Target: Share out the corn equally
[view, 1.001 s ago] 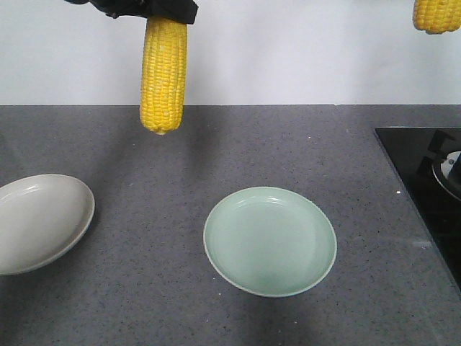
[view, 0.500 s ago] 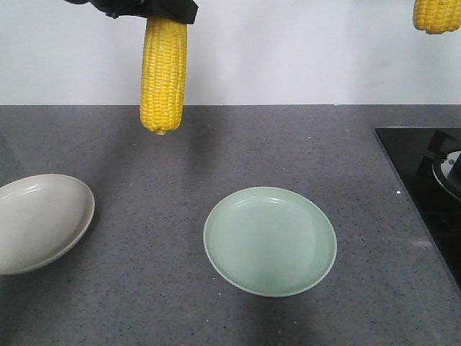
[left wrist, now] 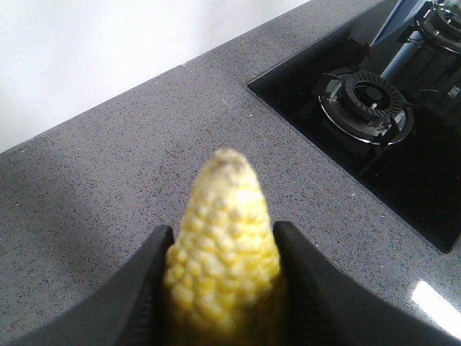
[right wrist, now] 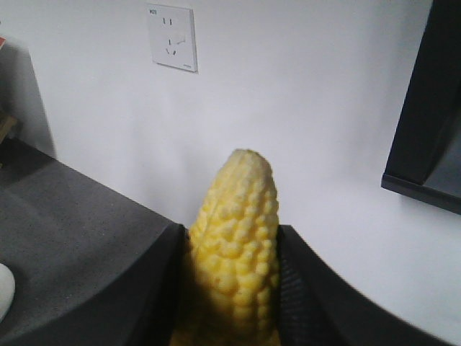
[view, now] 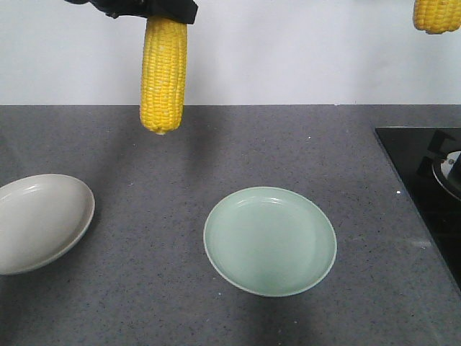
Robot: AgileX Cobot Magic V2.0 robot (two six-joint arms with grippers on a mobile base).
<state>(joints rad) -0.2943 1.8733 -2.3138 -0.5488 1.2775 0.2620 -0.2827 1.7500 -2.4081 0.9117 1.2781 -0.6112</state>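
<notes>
My left pincer (view: pixel 169 16) grips a bright yellow, tapered corn cob (view: pixel 163 76) hanging tip-down above the tabletop, while my right pincer (right wrist: pixel 230 288) clamps a second yellow cob (right wrist: pixel 235 238) high up.

A dark grey speckled counter (view: pixel 216 158) fills the lower two thirds of the front view, meeting a plain white wall (view: pixel 288 58) along a straight line at 12 o'clock. A black glass hob (view: pixel 425 180) is set into the counter at 3 o'clock; the left wrist view shows its round burner (left wrist: pixel 367 101) at 2 o'clock. In the right wrist view a white socket (right wrist: pixel 173 37) sits on the wall at 11 o'clock, and a dark cabinet (right wrist: pixel 432 108) edge hangs at 3 o'clock. Light is even and soft.
</notes>
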